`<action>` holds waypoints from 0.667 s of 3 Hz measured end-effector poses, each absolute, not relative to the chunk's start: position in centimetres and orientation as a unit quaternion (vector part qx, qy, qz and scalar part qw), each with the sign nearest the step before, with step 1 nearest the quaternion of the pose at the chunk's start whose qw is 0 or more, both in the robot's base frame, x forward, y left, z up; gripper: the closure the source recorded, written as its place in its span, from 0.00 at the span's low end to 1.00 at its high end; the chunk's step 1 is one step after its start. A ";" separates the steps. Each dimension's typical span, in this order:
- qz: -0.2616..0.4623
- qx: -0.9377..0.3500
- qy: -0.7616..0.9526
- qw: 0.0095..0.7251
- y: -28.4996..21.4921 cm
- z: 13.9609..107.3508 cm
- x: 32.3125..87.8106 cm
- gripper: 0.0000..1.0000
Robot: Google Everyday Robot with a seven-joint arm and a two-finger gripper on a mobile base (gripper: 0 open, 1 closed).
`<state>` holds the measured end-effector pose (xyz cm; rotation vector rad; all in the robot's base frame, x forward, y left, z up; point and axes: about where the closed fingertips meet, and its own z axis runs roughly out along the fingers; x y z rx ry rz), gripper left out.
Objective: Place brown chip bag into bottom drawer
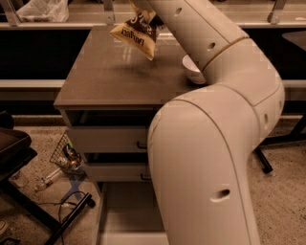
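Clearance is what we read in this hold: our hand (147, 10), up at the top edge of the view and largely cut off by it, pinches the upper end of the crinkly brown chip bag (136, 32) with tan-yellow ends and white lettering. The bag hangs tilted in the air above the far part of the flat grey-brown desk (105, 79), touching nothing below it. We judge the pick done and the carry to be the step in hand, since the bag is well apart from its goal. The wide, shallow grey-beige bottom drawer (125, 213) stands pulled out at the foot of the cabinet, its plain floor bare where we see it. Between bag and drawer lie the desk's front edge and the two upper drawers with grey fronts and dark handles (107, 140), neither pulled out as far, so the bag must come forward past the edge before it goes down. Our own thick white arm (210, 158) fills the right of the view and hides the drawer's right side, which makes the drop harder to judge. A small round white bowl (192, 72) sits on the desk just beside the arm, and a swing that way could knock it. On the floor to the left lie a tipped wire basket (64, 155) and a clear plastic bottle (47, 180), near the drawer but not in it.
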<state>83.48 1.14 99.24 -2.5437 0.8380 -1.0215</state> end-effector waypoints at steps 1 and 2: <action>-0.391 -0.846 0.325 0.158 -2.8 104.5 80.1 1.00; -0.425 -0.798 0.378 0.199 -7.3 110.1 73.5 1.00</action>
